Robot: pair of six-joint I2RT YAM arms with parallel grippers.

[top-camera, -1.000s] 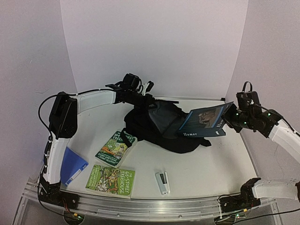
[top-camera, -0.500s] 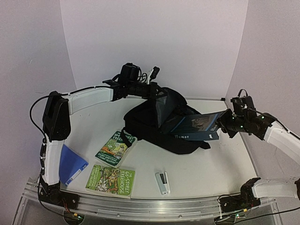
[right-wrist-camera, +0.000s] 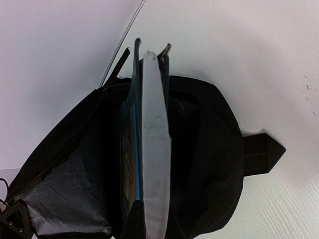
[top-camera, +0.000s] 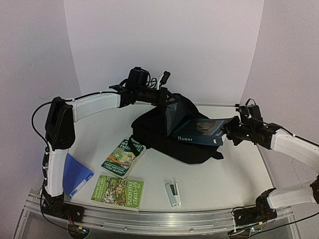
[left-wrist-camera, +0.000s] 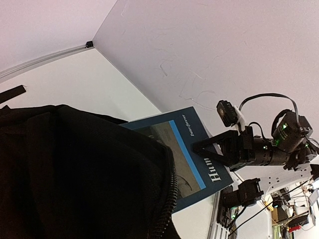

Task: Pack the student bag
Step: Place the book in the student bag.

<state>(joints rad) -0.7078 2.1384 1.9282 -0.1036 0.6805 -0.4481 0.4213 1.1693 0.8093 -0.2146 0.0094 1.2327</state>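
The student bag (top-camera: 154,133), a big black backpack, lies at the middle back of the table. My left gripper (top-camera: 166,97) is shut on its upper flap and holds the mouth lifted open; in the left wrist view the black fabric (left-wrist-camera: 75,174) hides its fingers. A dark-blue book (top-camera: 200,130) titled "Humor" is gripped at its near end by my right gripper (top-camera: 229,132), and its far end is inside the opening. In the right wrist view the book's white page edge (right-wrist-camera: 155,149) runs into the bag (right-wrist-camera: 212,149), with the right gripper (right-wrist-camera: 152,230) shut on it.
Two green paperback books (top-camera: 123,157) (top-camera: 117,191) lie front left of the bag. A flat blue pouch (top-camera: 77,174) sits by the left arm's base. A grey stapler (top-camera: 173,194) lies near the front edge. White walls close the back and sides.
My left gripper raised the bag's flap a second ago and has held it since. My right gripper has moved left and down, sliding the blue book further into the opening.
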